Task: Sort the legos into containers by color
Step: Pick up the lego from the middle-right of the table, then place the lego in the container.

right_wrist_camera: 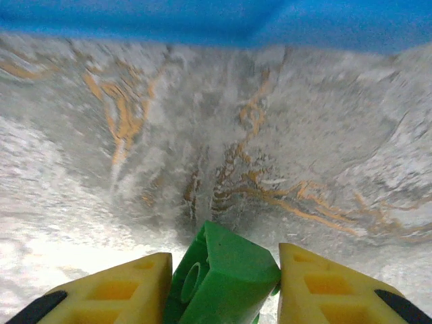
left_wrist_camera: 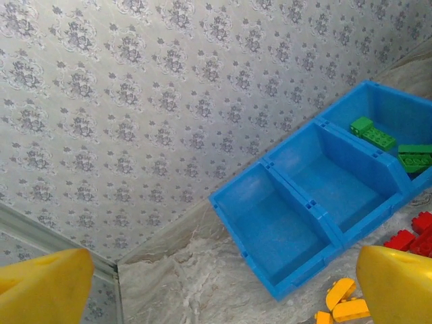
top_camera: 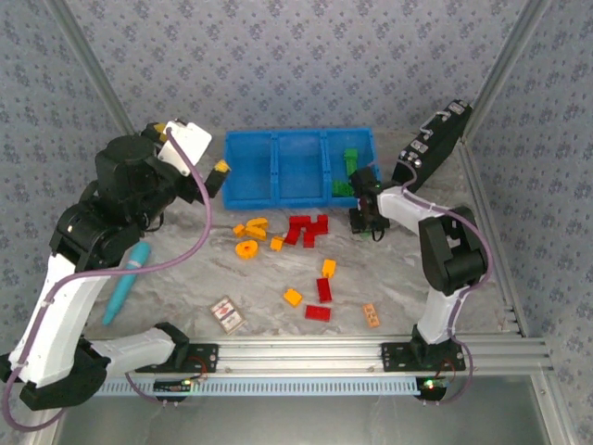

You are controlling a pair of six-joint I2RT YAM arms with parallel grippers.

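Observation:
My right gripper (right_wrist_camera: 224,287) is shut on a green lego (right_wrist_camera: 233,266) low over the marble table, just in front of the blue bin's wall (right_wrist_camera: 216,20). From above, that gripper (top_camera: 368,222) sits near the bin's right front corner. The bin (top_camera: 275,200) has three containers. Its right one holds green legos (top_camera: 350,171), while the left and middle ones (left_wrist_camera: 277,233) look bare. Red legos (top_camera: 306,230) and orange-yellow legos (top_camera: 252,227), with an orange ring (top_camera: 246,248), lie in front of the bin. My left gripper (left_wrist_camera: 223,290) hangs open, raised left of the bin.
More legos (top_camera: 320,289) lie scattered mid-table. A patterned card (top_camera: 227,315) and a thin orange tag (top_camera: 371,315) rest near the front rail. A teal tool (top_camera: 125,283) lies at the left. A black case (top_camera: 431,144) leans at the back right.

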